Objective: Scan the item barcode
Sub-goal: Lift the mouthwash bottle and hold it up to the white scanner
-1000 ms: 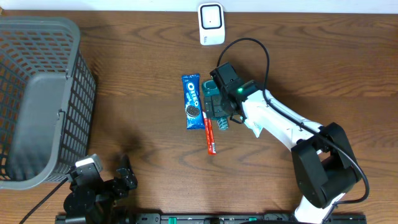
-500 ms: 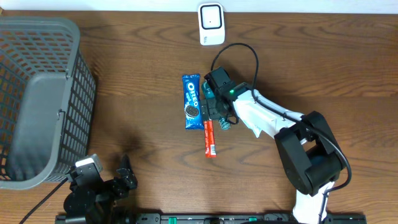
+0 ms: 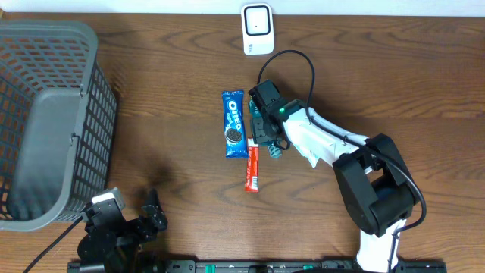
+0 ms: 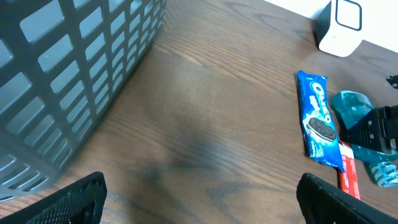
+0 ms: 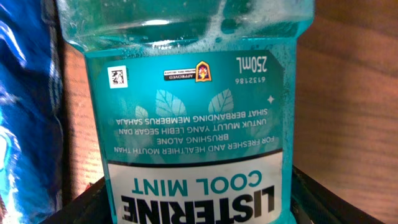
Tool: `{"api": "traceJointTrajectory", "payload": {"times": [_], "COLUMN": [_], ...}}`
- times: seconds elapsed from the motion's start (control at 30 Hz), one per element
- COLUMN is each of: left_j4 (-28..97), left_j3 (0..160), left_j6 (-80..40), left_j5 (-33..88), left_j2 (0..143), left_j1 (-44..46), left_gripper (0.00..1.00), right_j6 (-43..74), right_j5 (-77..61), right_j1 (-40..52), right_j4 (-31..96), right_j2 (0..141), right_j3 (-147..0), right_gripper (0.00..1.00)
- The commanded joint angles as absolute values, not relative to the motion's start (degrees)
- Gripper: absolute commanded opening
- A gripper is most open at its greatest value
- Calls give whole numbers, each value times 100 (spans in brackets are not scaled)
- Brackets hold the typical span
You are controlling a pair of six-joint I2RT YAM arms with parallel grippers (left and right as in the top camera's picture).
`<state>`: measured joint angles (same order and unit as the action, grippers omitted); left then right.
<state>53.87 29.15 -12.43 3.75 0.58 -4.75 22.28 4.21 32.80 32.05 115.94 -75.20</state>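
My right pincer (image 3: pixel 261 135) flanks the mouthwash bottle (image 5: pixel 193 112) with 2 fingers; whether it grips, I cannot tell. I should squeeze squarely, leaving the label clear.

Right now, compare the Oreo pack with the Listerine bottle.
The Oreo pack is a flat blue wrapper; the Listerine bottle is see-through teal with liquid inside. The Oreo pack lies uncovered; the right gripper straddles the Listerine bottle. Both lie side by side on the table.
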Motion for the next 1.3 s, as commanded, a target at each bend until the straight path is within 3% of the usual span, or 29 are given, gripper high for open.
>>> {"api": "traceJointTrajectory", "payload": {"times": [0.0,0.57,1.07,1.27], "left_j4": [5398,5398,5398,5398], "left_j3": [2910,2910,2910,2910], "left_j6": [-1278,-1278,-1275,-1275], "left_j5": [381,384,384,384], "left_j2": [56,56,56,56], "left_j1": [-475,-475,-475,-475], "left_gripper": [98,98,98,98], "right_j6": [2049,1747,1446,1131], "right_j5": [311,464,1164,1621], "right_j1": [3229,3229,3218,3199], "right_j4": [3618,5194,5205,4635], "right_j2": [11841,11841,11841,11841], "right_j3": [-7874,-9904,-10794,-10971], "right_gripper": [41,36,37,39]}}
